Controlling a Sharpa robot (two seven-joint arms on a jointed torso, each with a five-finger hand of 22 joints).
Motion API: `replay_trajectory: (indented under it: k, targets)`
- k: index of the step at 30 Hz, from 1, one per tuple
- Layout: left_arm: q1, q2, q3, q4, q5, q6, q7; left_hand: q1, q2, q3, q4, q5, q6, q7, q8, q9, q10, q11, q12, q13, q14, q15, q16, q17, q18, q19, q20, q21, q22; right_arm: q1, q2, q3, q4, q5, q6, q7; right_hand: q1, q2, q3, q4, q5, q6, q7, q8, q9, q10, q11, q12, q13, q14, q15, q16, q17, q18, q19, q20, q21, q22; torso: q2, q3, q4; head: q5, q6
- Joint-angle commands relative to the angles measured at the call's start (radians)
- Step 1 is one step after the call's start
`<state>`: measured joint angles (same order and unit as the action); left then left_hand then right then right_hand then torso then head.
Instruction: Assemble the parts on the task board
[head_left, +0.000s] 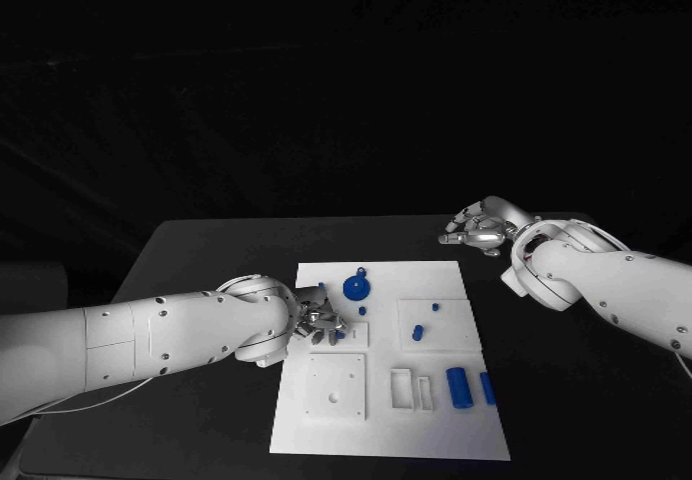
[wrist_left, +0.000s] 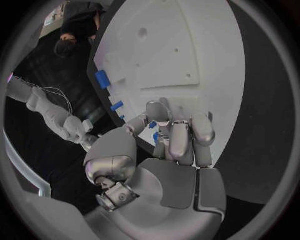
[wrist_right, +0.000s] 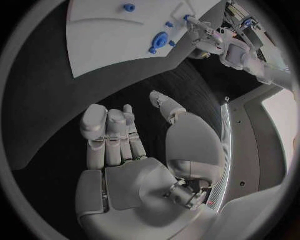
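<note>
My left hand (head_left: 320, 322) sits over the left edge of the task board (head_left: 433, 440), fingers curled in on a small blue part (wrist_left: 154, 137) that shows between the fingertips in the left wrist view; it isn't pinched, though most of the part is hidden; my right hand (head_left: 480, 232) hangs over bare black table (head_left: 202, 250) off the board's far right corner, fingers apart and half curled, nothing in it, well apart from the board; on the board I see a blue round disc part (head_left: 358, 291) near the far middle, a small blue peg (head_left: 417, 332) in the right tray area, two blue cylinders (head_left: 460, 387) lying side by side near the right edge, a square white plate with holes (head_left: 335, 385) toward the near left.
</note>
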<state>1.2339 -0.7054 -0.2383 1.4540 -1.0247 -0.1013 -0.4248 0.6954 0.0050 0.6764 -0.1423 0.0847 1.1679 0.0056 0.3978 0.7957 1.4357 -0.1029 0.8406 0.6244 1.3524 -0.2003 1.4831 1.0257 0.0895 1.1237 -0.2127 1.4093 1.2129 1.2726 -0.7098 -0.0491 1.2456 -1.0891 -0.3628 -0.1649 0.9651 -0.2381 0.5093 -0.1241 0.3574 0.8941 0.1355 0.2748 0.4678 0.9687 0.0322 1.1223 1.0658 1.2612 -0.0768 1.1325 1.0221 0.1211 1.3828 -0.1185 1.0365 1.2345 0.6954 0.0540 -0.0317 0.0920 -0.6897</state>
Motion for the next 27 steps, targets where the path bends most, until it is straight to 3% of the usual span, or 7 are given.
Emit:
replay_trajectory:
  k: [1, 3, 9, 18, 22, 24, 27]
  targets:
    - [-0.002, 0.003, -0.001, 0.0, 0.003, -0.004, -0.001, -0.035, -0.061, -0.019, 0.024, -0.036, 0.046, -0.005, -0.008, 0.002, -0.01, 0.002, 0.003, -0.003, -0.007, -0.001, -0.001, -0.009, 0.121, -0.008, -0.034, -0.002, -0.001, -0.002, 0.0, 0.001, -0.001, 0.0, 0.009, 0.007, -0.003, 0.006, -0.007, 0.001, 0.005, -0.002, 0.005, 0.005, 0.001, -0.006, -0.004, 0.006, -0.001, 0.002, -0.005, -0.006, 0.001, 0.141, -0.002, -0.005, -0.002, -0.001, 0.0, -0.0006, 0.0004, -0.001, 0.001]
    - [-0.002, 0.001, 0.0, -0.002, 0.003, -0.012, -0.002, -0.057, -0.107, -0.027, 0.048, -0.037, 0.041, -0.005, -0.01, 0.004, -0.012, 0.002, 0.001, -0.005, -0.012, -0.001, -0.004, -0.018, 0.122, -0.01, -0.035, -0.005, -0.003, -0.002, 0.0, 0.001, -0.001, 0.0, 0.01, 0.007, -0.003, 0.006, -0.007, 0.001, 0.005, -0.002, 0.005, 0.005, 0.001, -0.006, -0.004, 0.006, -0.001, 0.001, -0.005, -0.006, 0.001, 0.141, -0.002, -0.005, -0.002, -0.001, 0.0, -0.0009, 0.0005, -0.001, 0.001]
    - [-0.001, -0.005, 0.006, -0.001, 0.002, -0.018, -0.002, -0.044, -0.258, 0.048, 0.19, -0.036, 0.029, -0.004, -0.012, 0.022, -0.008, 0.001, -0.004, -0.022, -0.013, -0.003, -0.006, -0.031, 0.135, 0.002, -0.043, -0.007, -0.016, -0.005, -0.001, 0.001, -0.004, 0.001, 0.008, 0.007, -0.004, 0.005, -0.008, 0.001, 0.006, -0.002, 0.006, 0.004, 0.001, -0.007, -0.004, 0.006, -0.002, 0.001, -0.005, -0.007, 0.001, 0.141, -0.003, -0.004, -0.002, -0.001, 0.0, -0.0017, 0.0009, -0.001, 0.007]
    - [0.007, -0.025, 0.015, 0.014, -0.003, -0.007, -0.001, -0.027, -0.28, 0.045, 0.215, -0.036, 0.026, -0.003, -0.012, 0.029, -0.007, 0.002, -0.004, -0.026, -0.014, -0.002, -0.006, -0.034, 0.135, 0.003, -0.043, -0.004, -0.019, -0.007, -0.004, 0.001, -0.004, 0.003, 0.007, 0.009, -0.005, 0.005, -0.009, 0.002, 0.007, -0.003, 0.006, 0.004, 0.001, -0.007, -0.004, 0.006, -0.002, 0.001, -0.005, -0.007, 0.001, 0.141, -0.003, -0.004, -0.003, -0.001, -0.001, -0.0016, 0.0005, -0.002, 0.009]
    - [0.008, -0.04, 0.05, 0.022, 0.033, 0.008, 0.0, -0.02, -0.285, 0.041, 0.217, -0.036, 0.024, -0.002, -0.013, 0.031, -0.009, 0.003, -0.005, -0.028, -0.019, -0.002, -0.008, -0.043, 0.135, 0.001, -0.042, -0.004, -0.02, -0.008, -0.006, 0.001, -0.007, 0.004, 0.006, 0.009, -0.005, 0.005, -0.009, 0.002, 0.007, -0.004, 0.006, 0.004, 0.001, -0.007, -0.004, 0.006, -0.003, 0.001, -0.005, -0.008, 0.001, 0.141, -0.003, -0.004, -0.003, -0.001, 0.0, -0.0015, -0.0003, -0.002, 0.013]
    - [0.008, -0.046, 0.081, 0.021, 0.053, 0.027, -0.004, -0.013, -0.285, 0.037, 0.218, -0.036, 0.02, -0.001, -0.015, 0.032, -0.011, 0.004, -0.008, -0.03, -0.025, -0.001, -0.012, -0.056, 0.135, -0.001, -0.042, -0.005, -0.021, -0.008, -0.007, 0.001, -0.011, 0.004, 0.006, 0.009, -0.006, 0.005, -0.009, 0.002, 0.008, -0.004, 0.006, 0.004, 0.001, -0.007, -0.004, 0.006, -0.003, 0.001, -0.005, -0.008, 0.001, 0.141, -0.003, -0.004, -0.003, -0.001, 0.0, -0.0019, -0.0003, -0.003, 0.014]
    - [0.023, -0.056, 0.094, 0.016, 0.074, 0.048, -0.004, -0.003, -0.285, 0.03, 0.219, -0.036, 0.012, 0.002, -0.02, 0.034, -0.016, 0.006, -0.013, -0.035, -0.039, 0.0, -0.023, -0.085, 0.135, -0.006, -0.041, -0.009, -0.024, -0.008, -0.007, 0.001, -0.015, 0.005, 0.006, 0.009, -0.006, 0.005, -0.009, 0.002, 0.008, -0.004, 0.006, 0.004, 0.001, -0.007, -0.004, 0.006, -0.003, 0.001, -0.005, -0.008, 0.001, 0.141, -0.003, -0.004, -0.003, -0.001, 0.0, -0.0018, 0.0001, -0.004, 0.015]
